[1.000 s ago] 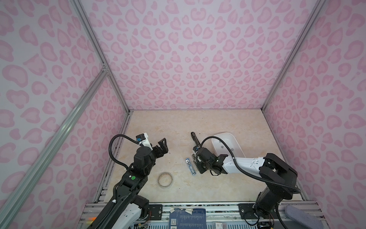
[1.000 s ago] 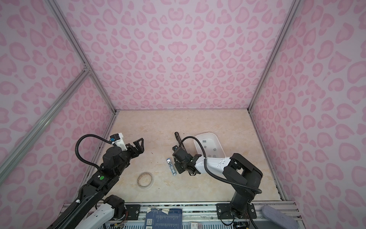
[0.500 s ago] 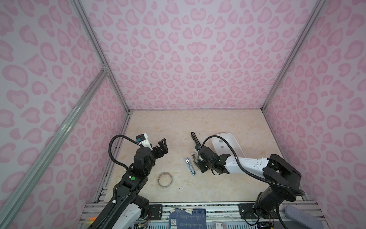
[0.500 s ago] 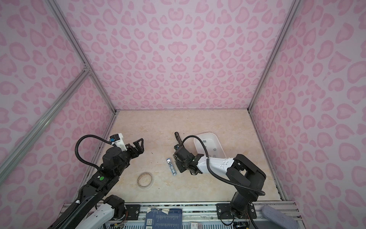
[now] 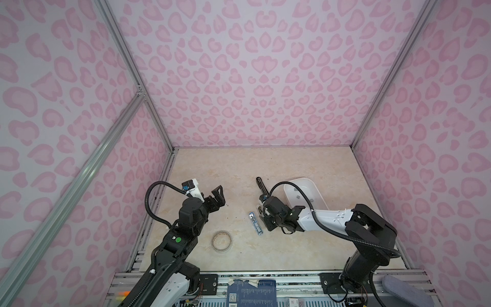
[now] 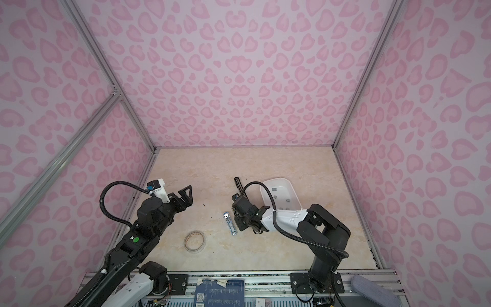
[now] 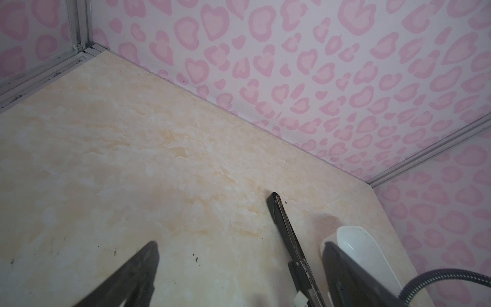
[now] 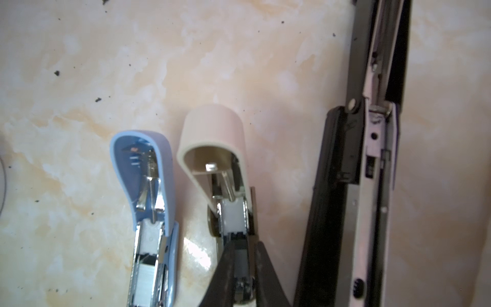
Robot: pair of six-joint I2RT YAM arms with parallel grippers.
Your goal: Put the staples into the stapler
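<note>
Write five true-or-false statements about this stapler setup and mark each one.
1. The left pincer stands open, holding nothing. True.
2. The white tray is empty. False: a few staples lie in it.
3. The blue stapler, beige stapler and black stapler all lie opened. True.
4. The right pincer is at the blue stapler. False: it is at the beige stapler.
5. A tape roll lies flat on the table. True.

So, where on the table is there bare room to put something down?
The widest bare patch runs along the back wall, beyond the black stapler and the white tray. Another lies near the front edge, right of the tape ring. Crowded: the middle, where blue stapler, beige stapler and the right arm sit close together.
</note>
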